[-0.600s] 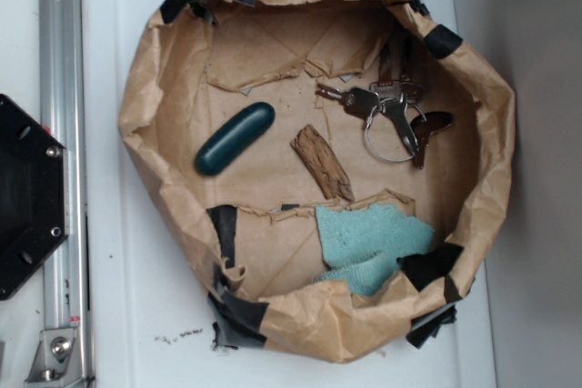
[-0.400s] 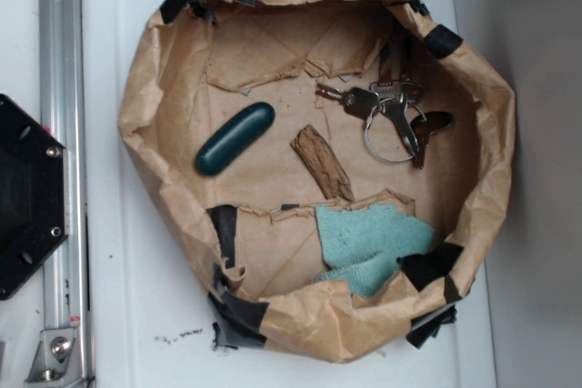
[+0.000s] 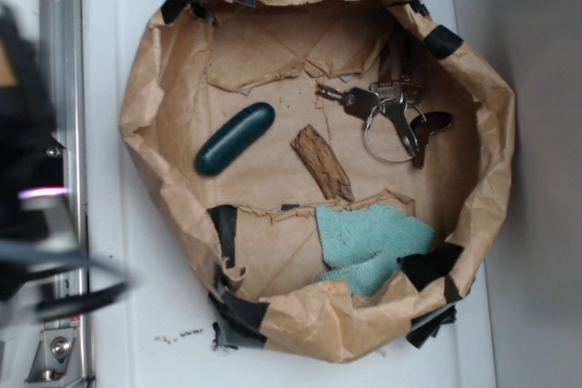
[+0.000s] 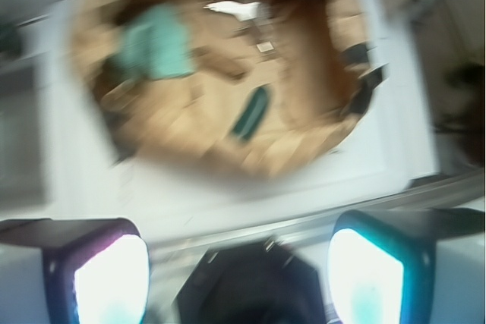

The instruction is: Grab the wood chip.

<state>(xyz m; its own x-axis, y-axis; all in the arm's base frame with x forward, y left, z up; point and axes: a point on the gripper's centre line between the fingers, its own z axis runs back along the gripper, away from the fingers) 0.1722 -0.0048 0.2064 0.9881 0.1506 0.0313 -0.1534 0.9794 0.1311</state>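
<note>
Brown wood chip [image 3: 322, 163] lies mid-bag between capsule [image 3: 235, 138] and keys [image 3: 389, 112]. My pincer [image 4: 238, 271], wide open and empty, is outside the bag [image 3: 155, 88]; approach step, next reach over the chip.

1. The wood chip [image 3: 322, 163] is brown with streaky grain.
2. The capsule [image 3: 235, 139] is dark green.
3. The cloth [image 3: 371, 241] is pale teal (a bit fuzzy).
4. The paper bag [image 3: 145, 115] is tan with black tape patches.
</note>
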